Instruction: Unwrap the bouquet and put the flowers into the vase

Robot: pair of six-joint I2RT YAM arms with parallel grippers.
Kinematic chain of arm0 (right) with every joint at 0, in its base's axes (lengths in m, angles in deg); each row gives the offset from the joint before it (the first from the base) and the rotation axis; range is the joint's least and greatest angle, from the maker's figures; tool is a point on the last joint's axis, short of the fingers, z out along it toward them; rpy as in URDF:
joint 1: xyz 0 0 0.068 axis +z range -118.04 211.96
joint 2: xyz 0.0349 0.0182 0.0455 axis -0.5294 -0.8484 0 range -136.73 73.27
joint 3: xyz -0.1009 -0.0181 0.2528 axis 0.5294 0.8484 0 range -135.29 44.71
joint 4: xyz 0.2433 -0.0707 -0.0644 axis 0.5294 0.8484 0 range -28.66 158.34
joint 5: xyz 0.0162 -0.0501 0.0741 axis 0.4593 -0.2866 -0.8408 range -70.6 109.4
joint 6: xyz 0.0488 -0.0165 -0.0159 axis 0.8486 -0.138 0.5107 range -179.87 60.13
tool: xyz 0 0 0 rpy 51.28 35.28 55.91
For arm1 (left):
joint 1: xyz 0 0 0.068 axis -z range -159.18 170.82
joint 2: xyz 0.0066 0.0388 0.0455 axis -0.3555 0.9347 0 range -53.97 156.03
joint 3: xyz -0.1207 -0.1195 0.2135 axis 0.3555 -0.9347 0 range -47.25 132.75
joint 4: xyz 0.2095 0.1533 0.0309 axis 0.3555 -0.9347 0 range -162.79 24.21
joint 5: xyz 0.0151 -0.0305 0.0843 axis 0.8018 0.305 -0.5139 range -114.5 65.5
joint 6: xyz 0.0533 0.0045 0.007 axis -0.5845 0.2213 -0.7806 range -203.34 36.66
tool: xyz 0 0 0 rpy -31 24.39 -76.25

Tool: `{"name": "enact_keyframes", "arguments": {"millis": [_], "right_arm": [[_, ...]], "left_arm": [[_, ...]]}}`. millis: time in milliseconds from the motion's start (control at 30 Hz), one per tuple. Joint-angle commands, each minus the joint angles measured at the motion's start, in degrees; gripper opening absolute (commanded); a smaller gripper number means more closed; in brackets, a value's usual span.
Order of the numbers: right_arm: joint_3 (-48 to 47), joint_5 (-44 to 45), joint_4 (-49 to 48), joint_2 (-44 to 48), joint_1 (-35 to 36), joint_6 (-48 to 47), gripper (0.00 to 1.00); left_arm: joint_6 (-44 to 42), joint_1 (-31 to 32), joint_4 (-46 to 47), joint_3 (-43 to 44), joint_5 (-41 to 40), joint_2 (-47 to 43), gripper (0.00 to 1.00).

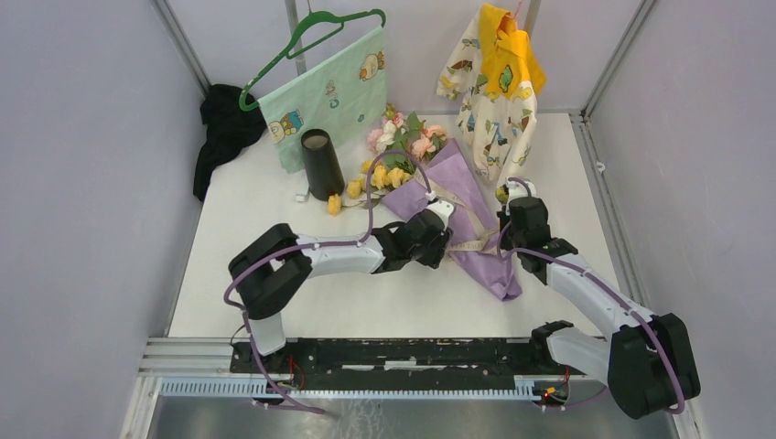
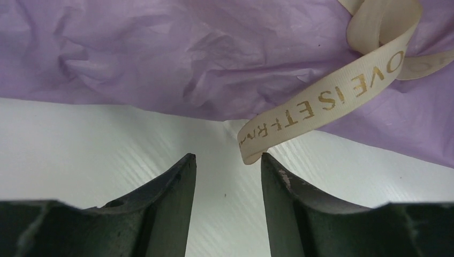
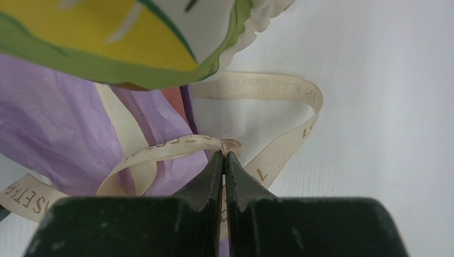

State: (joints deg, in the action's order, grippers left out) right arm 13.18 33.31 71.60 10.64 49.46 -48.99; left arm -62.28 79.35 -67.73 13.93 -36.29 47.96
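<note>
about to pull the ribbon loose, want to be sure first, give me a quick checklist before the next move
1. Left gripper free of the ribbon: ok. The jaws are apart, and the ribbon end hangs by one fingertip, unheld.
2. Right gripper has the ribbon: ok. It is shut on it at the tips.
3. Knot undone: cannot tell. Loops lie across the purple paper.
4. Flowers out of the paper: not ok. The stems are wrapped.
5. Vase upright with its mouth free: ok.
</note>
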Motion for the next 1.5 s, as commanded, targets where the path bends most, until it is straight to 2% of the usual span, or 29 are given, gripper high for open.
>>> {"name": "enact_keyframes", "arguments": {"millis": [0, 300, 567, 633, 767, 933, 1133, 1467], "right_arm": [[-1.2, -0.9, -3.2, 1.1, -0.1, 0.5, 0.09], [-0.5, -2.5, -4.5, 0.9, -0.1, 0.6, 0.09], [-0.9, -3.0, -4.4, 1.9, -0.1, 0.8, 0.08], [-0.9, -2.9, -4.5, 2.4, -0.1, 0.9, 0.07], [-0.7, -2.0, -4.6, 2.9, -0.1, 1.4, 0.01], [-0.6, 0.2, -4.5, 2.7, -0.1, 1.8, 0.0], [-1.2, 4.7, -3.8, 2.7, -0.2, 2.8, 0.0], [-4.1, 9.7, -0.9, 1.9, -4.2, 3.0, 0.0]], "left_arm": [[-4.4, 0.5, 5.4, 4.2, 2.5, 2.3, 0.55], [-5.7, 1.3, 4.7, 9.5, 2.6, 7.9, 0.54], [-5.6, 1.4, 4.1, 10.7, 1.2, 12.4, 0.41], [-4.8, 1.4, 3.8, 10.2, -1.1, 12.6, 0.32], [-2.6, 1.4, 0.1, 10.1, -9.2, 11.4, 0.03], [2.2, 1.2, -4.8, 7.4, -20.2, 6.3, 0.02], [11.2, -0.1, -15.0, 2.7, -30.4, 1.5, 0.02], [20.9, -8.8, -22.4, -4.5, -30.8, -2.0, 0.02]]}}
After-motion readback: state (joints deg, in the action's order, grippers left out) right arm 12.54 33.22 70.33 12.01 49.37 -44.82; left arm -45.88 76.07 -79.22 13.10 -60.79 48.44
